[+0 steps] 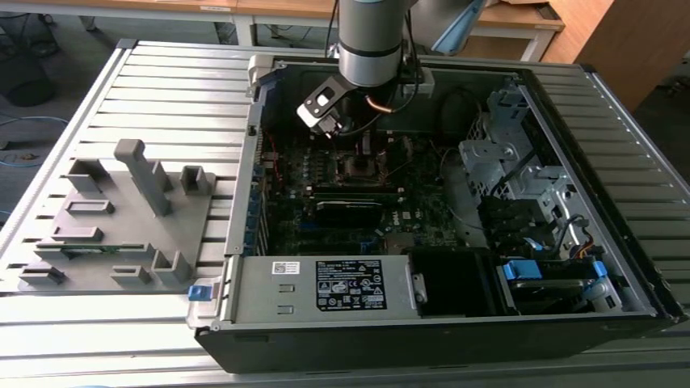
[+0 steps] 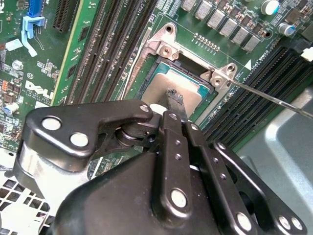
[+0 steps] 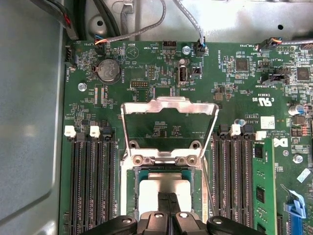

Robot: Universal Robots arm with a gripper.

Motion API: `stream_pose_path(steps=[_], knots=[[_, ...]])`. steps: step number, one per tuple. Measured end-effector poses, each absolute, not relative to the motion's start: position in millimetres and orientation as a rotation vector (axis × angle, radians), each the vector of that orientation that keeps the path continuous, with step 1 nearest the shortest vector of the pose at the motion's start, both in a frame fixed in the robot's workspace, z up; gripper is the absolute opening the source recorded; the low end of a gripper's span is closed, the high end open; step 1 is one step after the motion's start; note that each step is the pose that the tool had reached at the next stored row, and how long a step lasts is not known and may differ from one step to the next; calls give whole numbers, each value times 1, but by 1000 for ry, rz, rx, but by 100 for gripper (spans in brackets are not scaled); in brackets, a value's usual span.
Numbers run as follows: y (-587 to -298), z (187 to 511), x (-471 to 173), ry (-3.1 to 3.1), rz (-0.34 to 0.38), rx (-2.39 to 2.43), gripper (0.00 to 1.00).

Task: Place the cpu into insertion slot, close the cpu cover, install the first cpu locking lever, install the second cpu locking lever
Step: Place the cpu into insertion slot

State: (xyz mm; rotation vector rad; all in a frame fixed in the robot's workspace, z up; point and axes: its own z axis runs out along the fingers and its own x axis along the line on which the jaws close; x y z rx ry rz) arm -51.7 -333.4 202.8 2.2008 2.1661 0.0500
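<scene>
**Fingers together on the seated cpu, cover up**

In the exterior view my gripper [image 1: 350,129] hangs inside the open computer case [image 1: 431,323], over the insertion slot [image 1: 361,166] on the motherboard [image 1: 323,222]. The slot sits toward the board edge nearest my arm. The case lies on a slatted metal table [image 1: 140,73]. A grey fixture tray [image 1: 119,218] stands beside the case, toward the exterior view's left edge of the table.

In the second wrist view my fingers [image 2: 172,115] are pressed together with nothing between them. Their tip rests on the dull metal top of the cpu [image 2: 188,88]. The cpu lies flat inside the insertion slot [image 2: 154,63], within its rim. A thin locking lever [image 2: 274,100] runs out from the slot's corner bracket, over the memory slots [image 2: 264,93].

In the first wrist view the cpu cover [image 3: 168,105] stands swung up on its hinge, clear of the cpu [image 3: 164,186]. The green board shows through its window. My gripper [image 3: 169,203] covers the cpu's near edge. Banks of black memory slots [image 3: 93,181] flank the insertion slot [image 3: 131,193] on both sides.
</scene>
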Motion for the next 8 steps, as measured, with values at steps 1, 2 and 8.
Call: stream_pose_path(steps=[1,2,8], knots=[[-333,203,-52,2166,50,2201,11],[-333,203,-52,2166,50,2201,11],[-333,201,-52,2166,50,2201,11]])
